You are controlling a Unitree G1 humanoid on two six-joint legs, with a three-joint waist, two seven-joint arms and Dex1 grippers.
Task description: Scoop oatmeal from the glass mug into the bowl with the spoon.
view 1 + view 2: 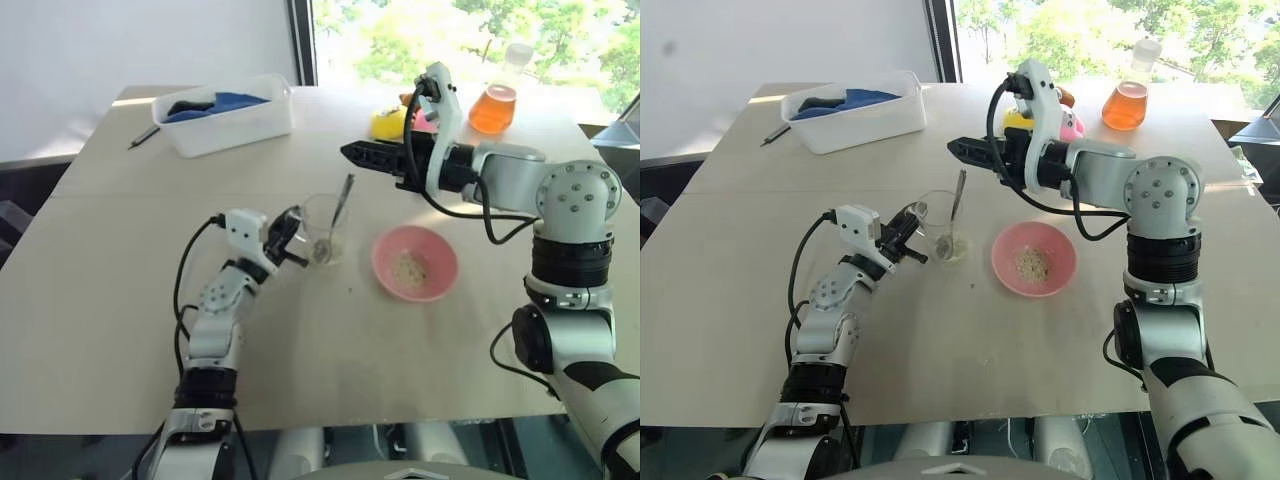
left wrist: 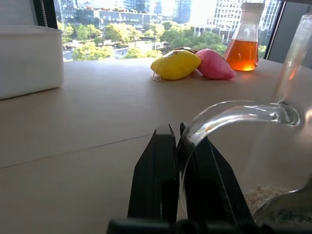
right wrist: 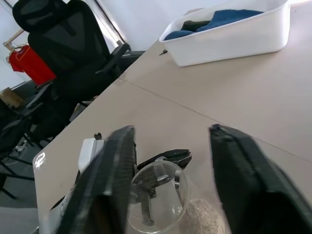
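Glass mug (image 1: 323, 228) holding the spoon (image 1: 337, 214) carries no legible writing.

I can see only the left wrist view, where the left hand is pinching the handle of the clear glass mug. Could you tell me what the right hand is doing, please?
Observer: The right hand hangs open above the table, just past the clear glass mug, with nothing between its fingers.
Operator: Thank you. Where is the spoon, then?
Observer: The slim silver metal spoon stands in the mug, its handle leaning on the rim.
Operator: And is the bowl within easy reach?
Observer: The shallow pink bowl sits close to the mug on the robot's right, and a little pale oatmeal lies in it.
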